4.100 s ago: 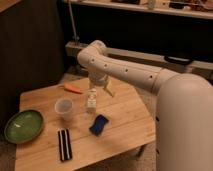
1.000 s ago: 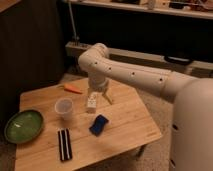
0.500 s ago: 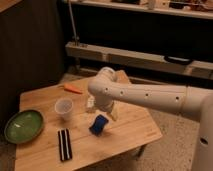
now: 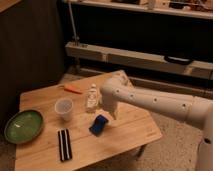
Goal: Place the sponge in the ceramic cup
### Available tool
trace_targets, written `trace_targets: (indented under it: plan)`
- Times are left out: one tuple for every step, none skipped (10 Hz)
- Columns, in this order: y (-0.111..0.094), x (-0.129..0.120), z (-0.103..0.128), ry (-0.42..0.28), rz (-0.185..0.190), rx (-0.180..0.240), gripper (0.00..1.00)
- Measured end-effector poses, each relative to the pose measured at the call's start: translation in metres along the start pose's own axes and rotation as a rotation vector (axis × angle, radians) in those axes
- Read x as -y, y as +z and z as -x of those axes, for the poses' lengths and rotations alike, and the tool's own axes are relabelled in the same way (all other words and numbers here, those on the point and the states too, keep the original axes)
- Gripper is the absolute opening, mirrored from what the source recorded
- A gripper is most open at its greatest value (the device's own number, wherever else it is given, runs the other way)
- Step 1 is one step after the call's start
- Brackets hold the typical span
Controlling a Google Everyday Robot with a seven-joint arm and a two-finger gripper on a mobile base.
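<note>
The bright-blue sponge [image 4: 99, 125] lies on the wooden table [image 4: 131, 131], a little right of its middle. The pale ceramic cup [image 4: 64, 108] stands upright to the sponge's left and slightly farther back, with nothing in it. My white arm reaches in from the right and bends down over the table. Its gripper [image 4: 108, 114] hangs just above the sponge's far right corner, partly hidden behind the wrist.
A small clear bottle [image 4: 92, 97] stands right beside the wrist, between cup and arm. A green plate [image 4: 23, 126] sits at the left edge, a black-and-white striped flat rectangle [image 4: 64, 144] near the front, and an orange object [image 4: 73, 89] at the back. Dark shelving stands behind.
The arm has swung forward from beside the bottle and dropped low, bringing the gripper down over the sponge. The sponge, cup and bottle have stayed put.
</note>
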Motion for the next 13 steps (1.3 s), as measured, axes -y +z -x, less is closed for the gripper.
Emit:
trace_targets:
  plan:
    - [0.008,0.006,0.0,0.002,0.088,0.024,0.8]
    - [0.016,0.012,0.006,0.003,0.193,0.053,0.8]
    - [0.02,0.01,0.016,0.016,0.258,0.071,0.8]
    - [0.02,0.006,0.023,0.03,0.275,0.079,0.8]
    - [0.017,-0.008,0.032,0.064,0.254,0.085,0.8]
    - [0.013,-0.021,0.037,0.09,0.225,0.08,0.8]
    - [0.008,-0.035,0.042,0.119,0.161,0.071,0.8]
    - [0.005,-0.053,0.04,0.146,0.084,0.052,0.8]
    - [0.005,-0.056,0.039,0.145,0.045,0.045,0.8]
    - [0.006,-0.058,0.036,0.144,0.037,0.042,0.8]
    - [0.008,-0.053,0.033,0.139,0.035,0.042,0.8]
    - [0.012,-0.044,0.029,0.134,0.035,0.045,0.8]
    - [0.019,-0.033,0.024,0.127,0.033,0.05,0.8]
